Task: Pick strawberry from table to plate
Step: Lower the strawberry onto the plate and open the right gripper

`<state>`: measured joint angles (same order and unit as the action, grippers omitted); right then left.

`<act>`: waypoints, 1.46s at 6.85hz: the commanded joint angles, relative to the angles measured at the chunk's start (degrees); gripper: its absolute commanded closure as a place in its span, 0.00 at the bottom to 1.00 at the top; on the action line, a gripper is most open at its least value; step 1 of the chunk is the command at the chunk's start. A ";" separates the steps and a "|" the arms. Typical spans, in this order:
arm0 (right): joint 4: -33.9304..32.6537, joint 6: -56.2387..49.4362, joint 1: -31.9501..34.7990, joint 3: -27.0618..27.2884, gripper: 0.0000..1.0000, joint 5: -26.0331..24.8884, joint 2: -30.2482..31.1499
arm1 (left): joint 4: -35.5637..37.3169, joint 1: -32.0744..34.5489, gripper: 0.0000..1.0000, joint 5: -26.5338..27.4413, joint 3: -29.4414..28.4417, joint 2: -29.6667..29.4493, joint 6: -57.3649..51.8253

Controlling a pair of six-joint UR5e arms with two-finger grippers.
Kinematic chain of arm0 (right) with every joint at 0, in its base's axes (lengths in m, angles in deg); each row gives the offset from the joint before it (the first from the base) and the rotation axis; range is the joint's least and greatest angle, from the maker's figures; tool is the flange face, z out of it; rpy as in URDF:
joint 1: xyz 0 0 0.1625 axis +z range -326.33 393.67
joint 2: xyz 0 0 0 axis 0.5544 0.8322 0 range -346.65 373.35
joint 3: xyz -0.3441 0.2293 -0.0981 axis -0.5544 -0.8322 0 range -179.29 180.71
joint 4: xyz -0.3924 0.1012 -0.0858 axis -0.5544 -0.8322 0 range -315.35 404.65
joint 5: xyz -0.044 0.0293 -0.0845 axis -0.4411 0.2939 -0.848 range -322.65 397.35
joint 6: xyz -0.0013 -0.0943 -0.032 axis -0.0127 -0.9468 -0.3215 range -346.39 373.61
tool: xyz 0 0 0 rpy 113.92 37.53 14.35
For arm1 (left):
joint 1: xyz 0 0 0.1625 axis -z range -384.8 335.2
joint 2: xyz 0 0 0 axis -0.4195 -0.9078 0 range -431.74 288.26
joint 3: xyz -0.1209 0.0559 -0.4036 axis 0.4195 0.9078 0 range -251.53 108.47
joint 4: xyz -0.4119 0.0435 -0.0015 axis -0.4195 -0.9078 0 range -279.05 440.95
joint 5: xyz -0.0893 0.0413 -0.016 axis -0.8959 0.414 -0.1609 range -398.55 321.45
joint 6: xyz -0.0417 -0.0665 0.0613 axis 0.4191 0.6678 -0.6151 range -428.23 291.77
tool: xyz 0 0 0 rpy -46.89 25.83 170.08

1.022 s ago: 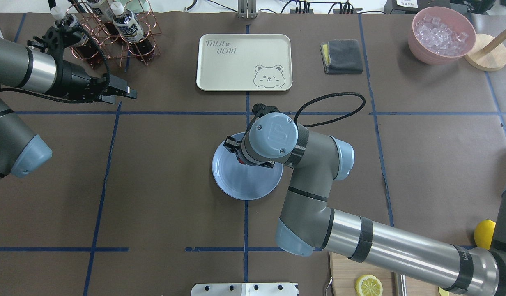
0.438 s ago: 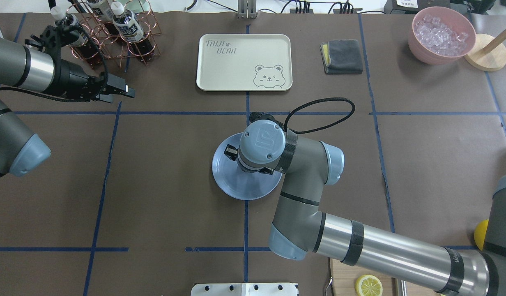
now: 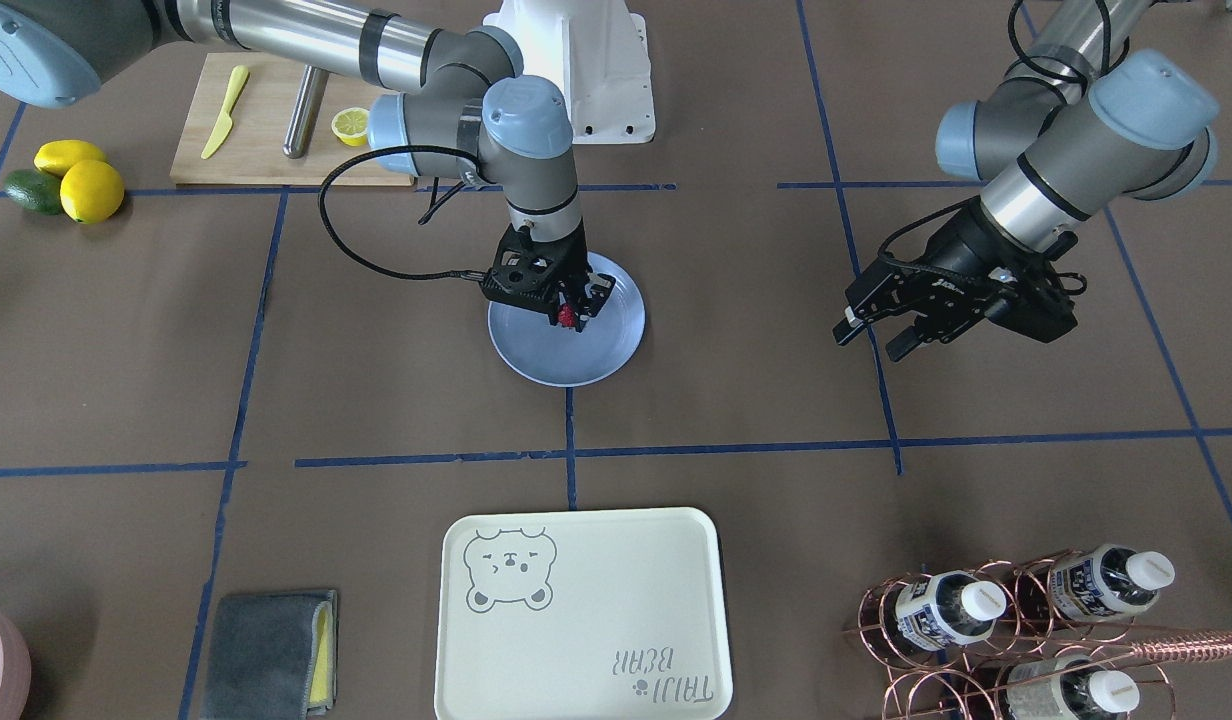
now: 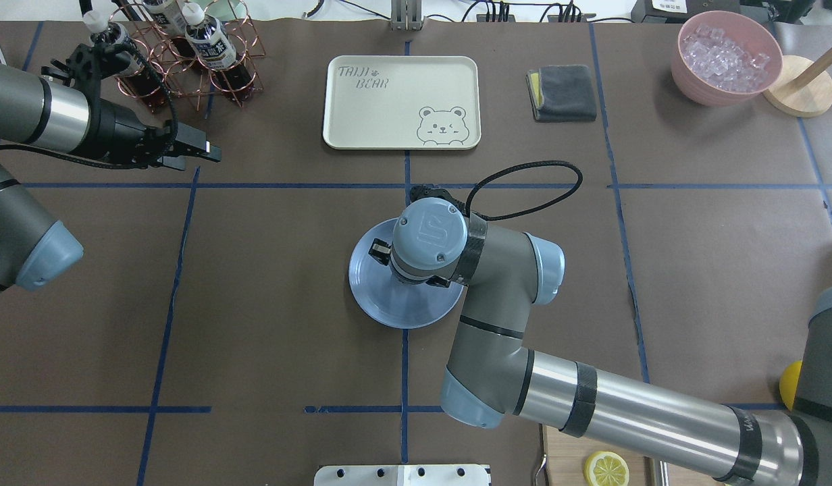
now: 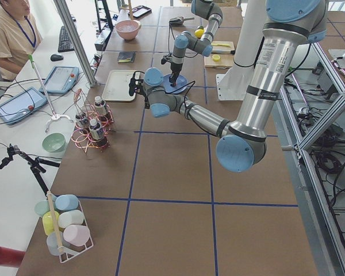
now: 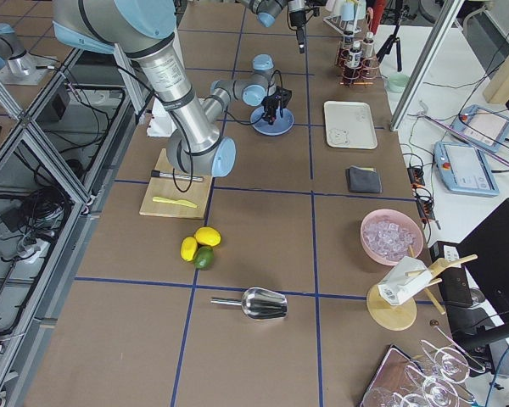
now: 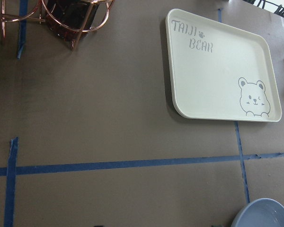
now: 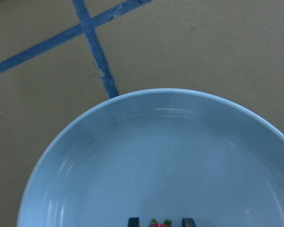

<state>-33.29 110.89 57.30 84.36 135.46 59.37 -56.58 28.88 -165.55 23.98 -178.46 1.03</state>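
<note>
The pale-blue plate (image 4: 389, 307) lies on the table (image 4: 274, 270) near the centre grid crossing. My right gripper (image 3: 568, 312) hangs low over the plate (image 3: 536, 368), shut on the small red strawberry (image 3: 566, 317). In the right wrist view the strawberry (image 8: 159, 224) shows at the bottom edge between the two fingertips (image 8: 133, 221), with the plate (image 8: 146, 156) filling the frame; I cannot tell whether it touches the plate. In the overhead view the wrist hides the strawberry. My left gripper (image 4: 210, 150) hovers open and empty at the far left, near the bottle rack.
A cream bear tray (image 4: 401, 101) lies beyond the plate. A copper bottle rack (image 4: 186, 54) stands at back left, a grey cloth (image 4: 562, 92) and a pink ice bowl (image 4: 726, 57) at back right. Lemons and an avocado (image 3: 66, 182) sit beside a cutting board (image 3: 266, 120).
My right wrist has shifted a little left over the plate and come lower with the strawberry. The left gripper has drawn back slightly.
</note>
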 commanded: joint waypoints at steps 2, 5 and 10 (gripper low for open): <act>-1.34 -0.25 0.01 0.03 1.00 -0.64 -0.14 | -0.10 -0.06 0.18 0.09 -0.06 0.02 0.00; -1.43 -0.43 -0.08 0.11 0.01 -1.43 -0.23 | -0.10 0.02 0.16 0.09 -0.23 0.02 0.00; -12.47 -2.70 6.04 16.47 0.00 3.80 5.00 | -0.10 0.11 0.12 0.09 -0.14 0.20 -0.09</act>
<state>-41.12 109.61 59.98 92.50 135.45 60.71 -56.62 28.90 -165.47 23.83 -178.38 1.01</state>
